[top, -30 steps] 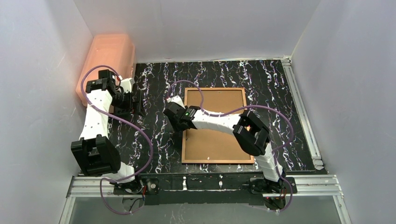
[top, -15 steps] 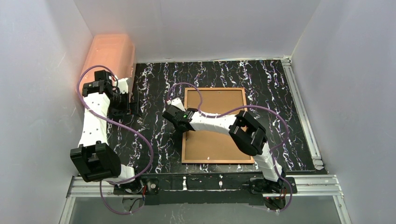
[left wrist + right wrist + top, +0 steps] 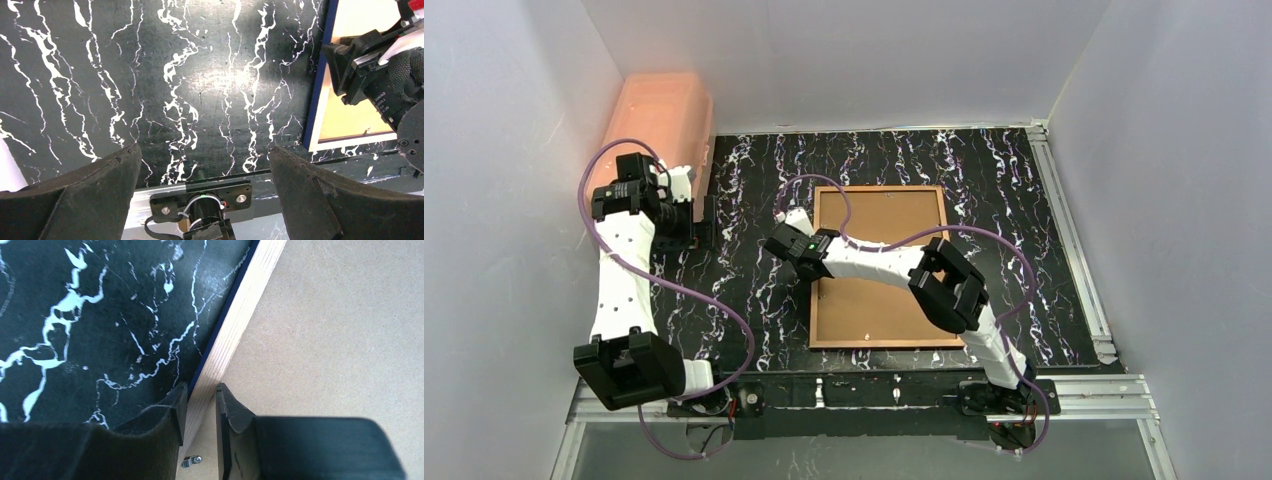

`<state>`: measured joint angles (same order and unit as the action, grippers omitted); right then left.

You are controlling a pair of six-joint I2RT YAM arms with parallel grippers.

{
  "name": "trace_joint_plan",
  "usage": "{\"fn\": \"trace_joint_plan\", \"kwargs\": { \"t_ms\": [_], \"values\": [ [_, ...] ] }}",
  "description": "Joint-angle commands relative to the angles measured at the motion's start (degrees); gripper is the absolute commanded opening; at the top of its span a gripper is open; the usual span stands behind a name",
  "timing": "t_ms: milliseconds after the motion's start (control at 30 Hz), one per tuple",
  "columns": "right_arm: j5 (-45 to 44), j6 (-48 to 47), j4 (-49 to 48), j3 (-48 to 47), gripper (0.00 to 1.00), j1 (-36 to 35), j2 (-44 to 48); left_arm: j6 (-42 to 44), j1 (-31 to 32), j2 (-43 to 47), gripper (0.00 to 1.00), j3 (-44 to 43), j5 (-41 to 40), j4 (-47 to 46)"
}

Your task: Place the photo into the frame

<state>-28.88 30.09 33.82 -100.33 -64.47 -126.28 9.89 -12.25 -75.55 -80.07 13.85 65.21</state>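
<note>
Two pincers: right pincer (image 3: 201, 390) is clamping the frame's (image 3: 235, 335) picture-left rail, probably for lifting; left pincer (image 3: 204, 150) is hovering agape over desk (image 3: 200, 75).

Robotics lab test cell. Evidence: white enclosure walls (image 3: 844, 60); aluminium extrusion rail (image 3: 1069, 230); black marble-patterned tabletop (image 3: 754, 290); left arm (image 3: 619, 275) and right arm (image 3: 874, 262), white-shelled, bolted at near edge.
</note>
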Motion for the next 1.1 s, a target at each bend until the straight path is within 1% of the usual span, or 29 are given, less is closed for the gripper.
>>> {"fn": "trace_joint_plan", "kwargs": {
  "t_ms": [0,200,333,500,667,733,1067],
  "values": [
    [-1.2,-0.1,0.1,-9.1,0.01,-0.6,1.7,0.2,-0.2,1.2,0.99,1.4,4.6,1.8],
    [2.5,1.4,2.3,-18.1,0.01,-0.4,4.4,-0.2,-0.2,1.4,0.98,2.3,8.0,2.2],
    [7.7,4.2,2.1,-21.8,0.01,0.9,7.0,-0.7,-0.2,1.3,0.99,2.0,10.1,2.7],
    [15.0,8.1,-1.5,-20.5,0.01,3.5,12.3,-1.9,-0.2,0.9,0.99,1.0,13.0,3.3],
    [22.9,15.3,-9.7,-11.9,0.01,7.8,19.6,-3.1,-0.2,0.5,0.98,-0.4,15.6,3.6],
    [24.9,17.9,-12.2,-10.3,0.01,9.8,21.7,-3.7,-0.3,0.5,0.98,-0.8,16.5,3.7],
    [28.4,21.2,-13.5,-16.3,0.01,12.4,22.8,-5.1,-0.2,0.8,0.95,-1.5,19.6,3.7]
  ]
}}
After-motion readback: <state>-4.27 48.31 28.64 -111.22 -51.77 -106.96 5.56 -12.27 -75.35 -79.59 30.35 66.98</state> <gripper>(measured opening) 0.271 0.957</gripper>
